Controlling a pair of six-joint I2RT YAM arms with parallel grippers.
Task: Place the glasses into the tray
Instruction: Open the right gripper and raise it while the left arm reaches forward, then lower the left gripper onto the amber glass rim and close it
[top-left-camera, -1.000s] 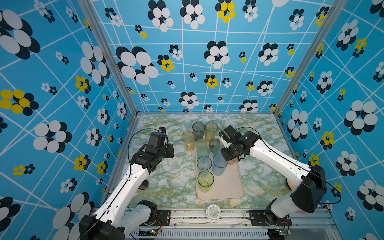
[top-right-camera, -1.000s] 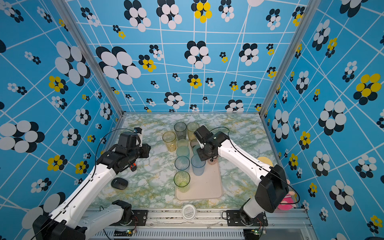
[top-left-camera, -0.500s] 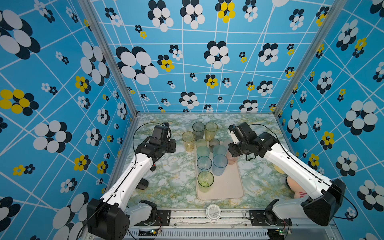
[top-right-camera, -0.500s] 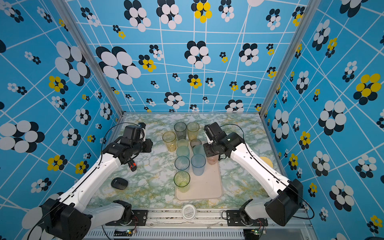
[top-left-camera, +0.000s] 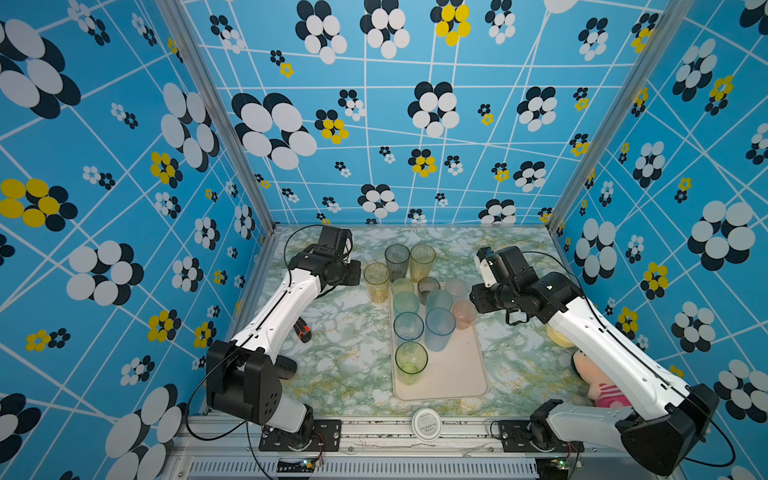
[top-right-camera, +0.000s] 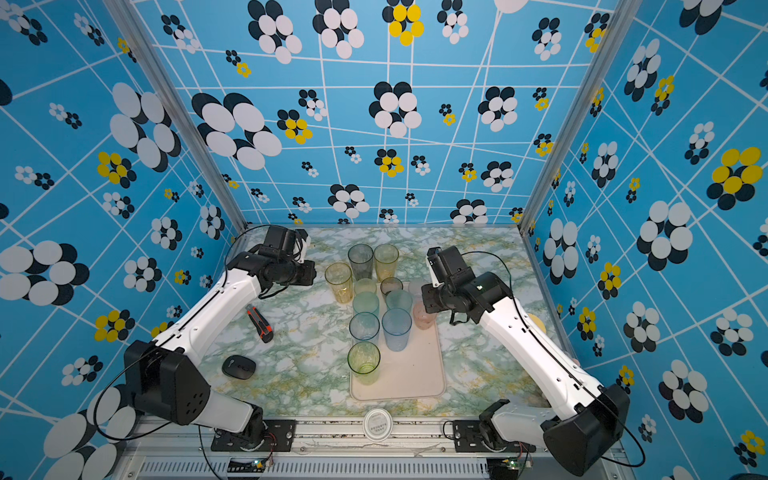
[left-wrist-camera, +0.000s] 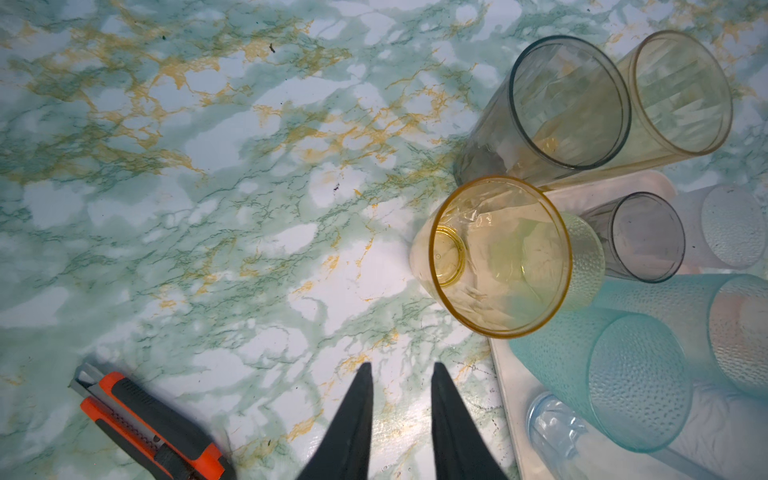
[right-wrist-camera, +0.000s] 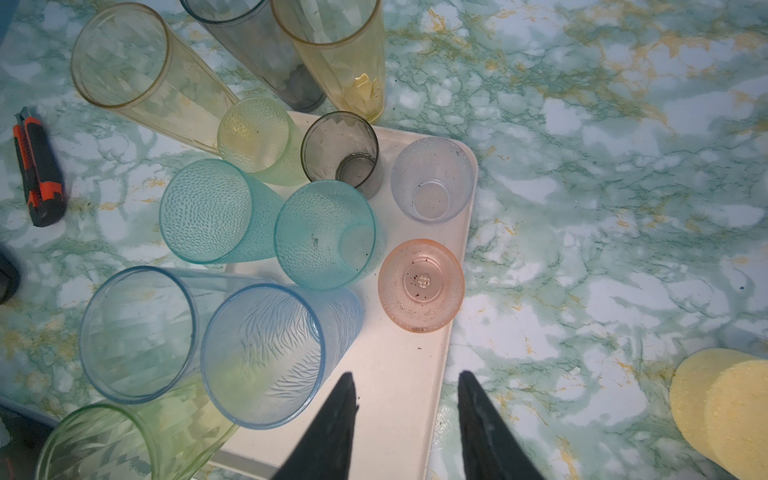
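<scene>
Nearest, on the front rail: round white lid (top-left-camera: 427, 424), no part of the job. Then the tray (top-left-camera: 455, 378), lengthwise on the marbled tabletop (top-left-camera: 340, 353), near end bare. Upright in it, moving away: green glass (top-left-camera: 410, 361), two blue glasses (top-left-camera: 439, 330), two teal glasses (top-left-camera: 406, 302), pink glass (top-left-camera: 464, 314) at the right rim, then a pale yellow-green one, a small smoky one (top-left-camera: 428, 286) and a clear one (top-left-camera: 457, 289) crowded at the far end. Off to the left on the tabletop: dark mouse (top-right-camera: 238, 367) and orange box cutter (top-right-camera: 259, 324); to the right, yellow disc (right-wrist-camera: 723, 411) and a plush toy (top-left-camera: 598, 382). Still outside the tray, on the tabletop: amber glass (top-left-camera: 377, 280) just beside the far left corner, tall grey glass (top-left-camera: 397, 261) and tall yellow glass (top-left-camera: 422, 262) just past the far edge. Left pincer (left-wrist-camera: 401, 368) raised above bare tabletop near the amber glass, fingers a little apart, nothing between. Right pincer (right-wrist-camera: 405, 376) above the tray's right rim near the pink glass, fingers well apart, likewise empty. Judged well along: nine in, three tall ones left, between placements. Next move, likely: spread the left pincer wider than the amber glass, come in level at mid-height, clamp, lift clear of the low rim, set down on the bare near end. Caution with the tall neighbours standing close together: easy to tip.
</scene>
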